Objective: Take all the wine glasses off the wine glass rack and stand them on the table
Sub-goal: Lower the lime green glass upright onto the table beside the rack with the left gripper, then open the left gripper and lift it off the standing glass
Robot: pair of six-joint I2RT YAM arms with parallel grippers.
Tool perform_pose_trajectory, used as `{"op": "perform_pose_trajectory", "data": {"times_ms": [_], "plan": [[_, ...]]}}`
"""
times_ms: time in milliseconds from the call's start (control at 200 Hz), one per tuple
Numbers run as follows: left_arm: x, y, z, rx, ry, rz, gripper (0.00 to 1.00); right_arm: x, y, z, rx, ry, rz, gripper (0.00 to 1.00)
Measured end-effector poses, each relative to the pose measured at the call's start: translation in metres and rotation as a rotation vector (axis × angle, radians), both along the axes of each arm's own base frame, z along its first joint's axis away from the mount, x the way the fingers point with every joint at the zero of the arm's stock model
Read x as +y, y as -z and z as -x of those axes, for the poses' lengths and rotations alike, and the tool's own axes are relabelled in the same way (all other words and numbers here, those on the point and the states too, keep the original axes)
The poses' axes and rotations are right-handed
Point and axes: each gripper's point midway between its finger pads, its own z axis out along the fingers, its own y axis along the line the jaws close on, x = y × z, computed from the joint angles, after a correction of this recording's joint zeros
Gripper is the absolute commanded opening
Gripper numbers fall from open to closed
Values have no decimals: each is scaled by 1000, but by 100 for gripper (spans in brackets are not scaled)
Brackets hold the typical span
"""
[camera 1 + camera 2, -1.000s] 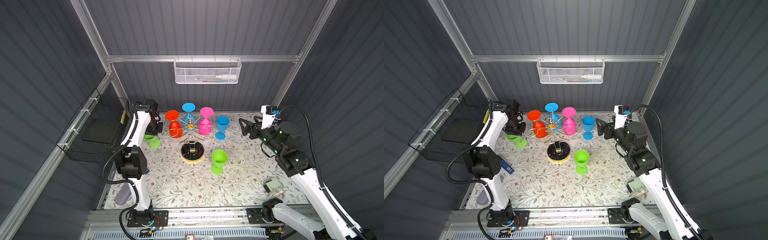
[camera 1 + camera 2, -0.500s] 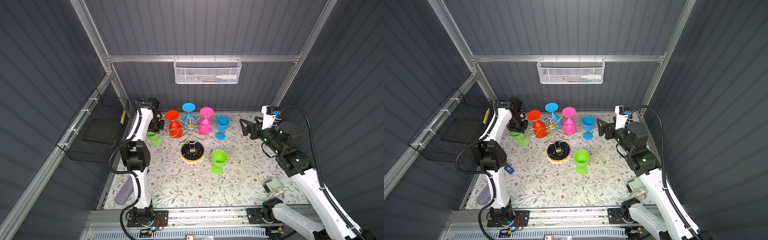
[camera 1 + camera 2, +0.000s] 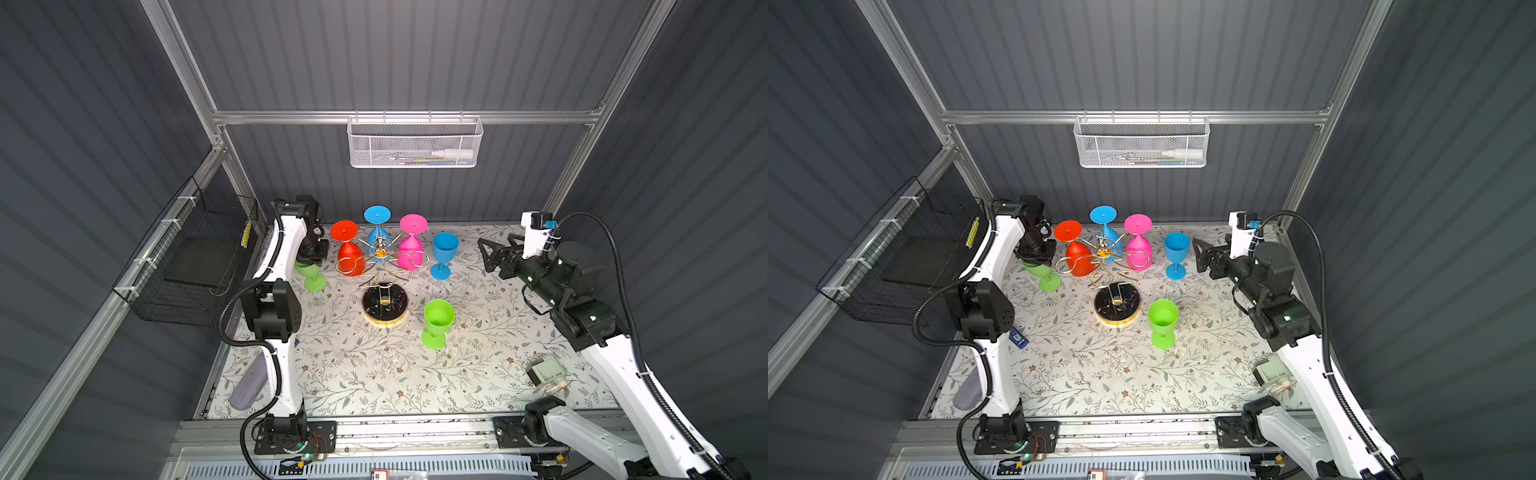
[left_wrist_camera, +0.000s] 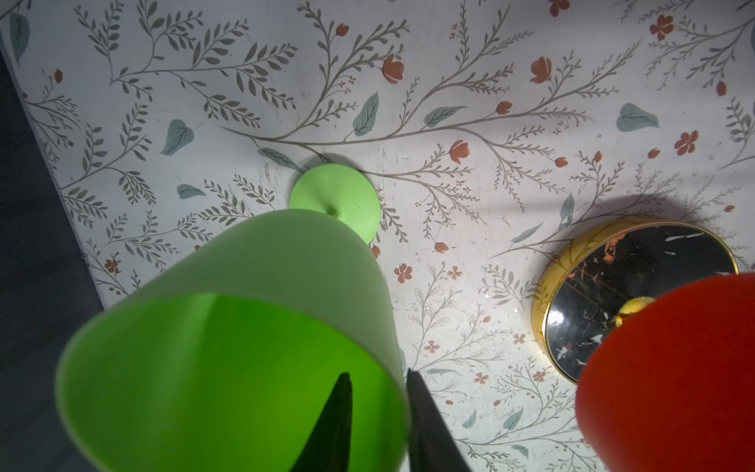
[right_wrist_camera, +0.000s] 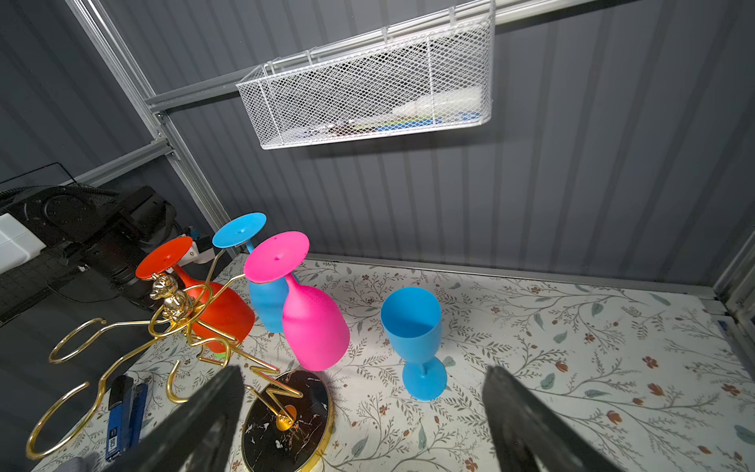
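The left hand, fingers barely parted astride the rim of the green glass standing on the table beside the rack (foot down, it needs no holding), grips nothing firmly; the right hand hovers wide open, empty, facing the pink glass hung on the rack.

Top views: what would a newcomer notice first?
A gold rack stands toward the back of the flowered table, with a red glass, a hanging blue glass and a pink glass upside down on it. Three more stand upright around it: a left green glass, a front green glass and a standing blue glass to its right.
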Motion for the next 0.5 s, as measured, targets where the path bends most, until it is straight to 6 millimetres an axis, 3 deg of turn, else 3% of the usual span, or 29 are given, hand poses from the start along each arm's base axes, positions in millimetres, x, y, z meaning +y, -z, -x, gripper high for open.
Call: {"op": "perform_pose_trajectory", "data": {"times_ms": [235,500], "plan": [[-4,-9,-5,-40,1,25,46,1,4,-3,15,-8,-6,93],[-8,-46,-2,-139,8,59,54,3,9,-6,34,-20,-11,93]]}}
